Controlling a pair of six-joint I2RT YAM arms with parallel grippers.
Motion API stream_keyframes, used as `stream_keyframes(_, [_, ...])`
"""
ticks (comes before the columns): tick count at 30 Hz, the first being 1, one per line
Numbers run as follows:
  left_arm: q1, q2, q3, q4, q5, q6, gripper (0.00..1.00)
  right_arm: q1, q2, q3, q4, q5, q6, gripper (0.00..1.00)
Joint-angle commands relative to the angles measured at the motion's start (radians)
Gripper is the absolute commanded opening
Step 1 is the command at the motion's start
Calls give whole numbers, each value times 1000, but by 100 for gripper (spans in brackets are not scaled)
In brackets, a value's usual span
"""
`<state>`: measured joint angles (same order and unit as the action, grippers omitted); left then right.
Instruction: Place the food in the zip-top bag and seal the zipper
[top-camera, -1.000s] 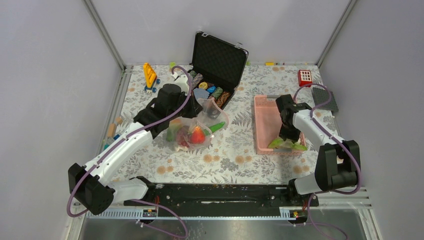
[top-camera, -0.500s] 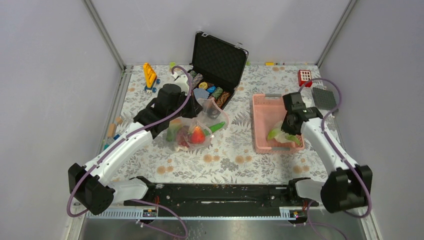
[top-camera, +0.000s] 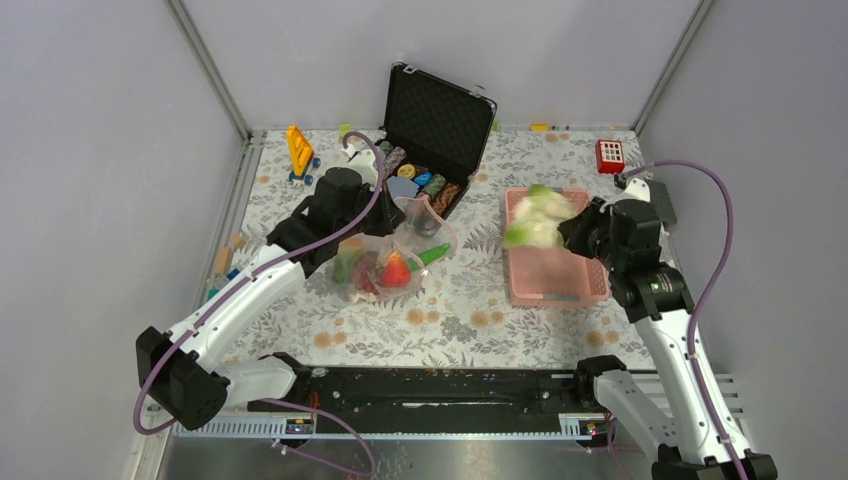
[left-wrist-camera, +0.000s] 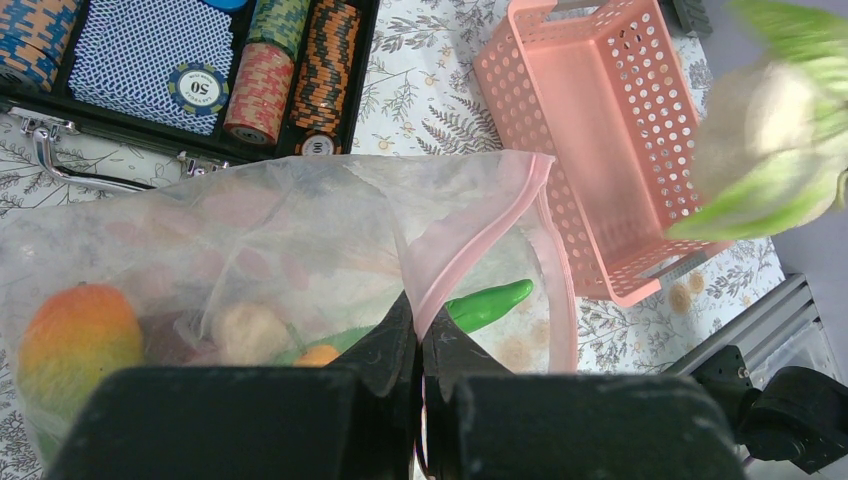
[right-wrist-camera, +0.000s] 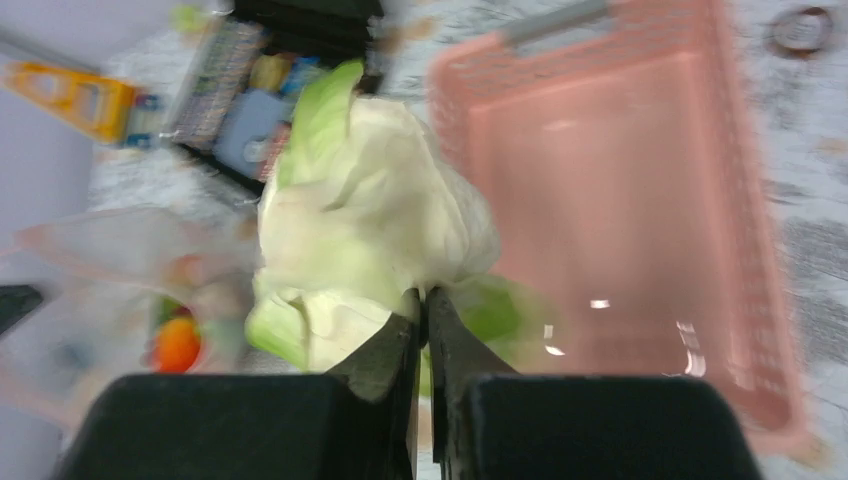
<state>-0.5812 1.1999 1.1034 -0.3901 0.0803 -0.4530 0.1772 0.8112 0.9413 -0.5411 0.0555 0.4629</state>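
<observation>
Floral-cloth table (top-camera: 470, 300). Right gripper (top-camera: 572, 232) clamped on white-green leafy piece (top-camera: 533, 217), above far end of pink basket (top-camera: 548, 275). Zip-top bag (top-camera: 385, 268) well to its left, mouth open toward basket side. Left gripper (left-wrist-camera: 418, 335) pinched closed on bag rim. Mango (left-wrist-camera: 75, 335), red fruit (top-camera: 396, 270), green vegetable (left-wrist-camera: 490, 303) inside. Zipper (left-wrist-camera: 470, 235) unsealed. Next move likely leftward carry to mouth.

— What does the zip-top bag (left-wrist-camera: 250, 230) look like?
— Thin clear film, faintly cloudy, creased.
— The basket (left-wrist-camera: 600, 130)?
— Hard pink plastic, perforated, with a glossy floor.
— And the leafy piece (right-wrist-camera: 370, 200)?
— Soft, pale, plush-looking fabric.
</observation>
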Motion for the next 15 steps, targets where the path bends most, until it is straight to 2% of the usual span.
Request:
stream_keyframes(1, [-2, -34, 6, 62, 15, -8, 0, -1, -55, -35, 258, -356, 19, 0])
stream_keyframes(5, [-2, -38, 7, 62, 27, -16, 0, 10, -23, -52, 448, -654, 134, 0])
stream_keyframes(7, [-1, -37, 7, 63, 35, -19, 0, 43, 10, -61, 562, -719, 180, 0])
stream_keyframes(9, [-2, -37, 7, 63, 44, -24, 0, 90, 37, -41, 584, -700, 168, 0])
stream_keyframes(15, [-2, -38, 11, 64, 73, -34, 0, 262, 172, 90, 494, -528, 63, 0])
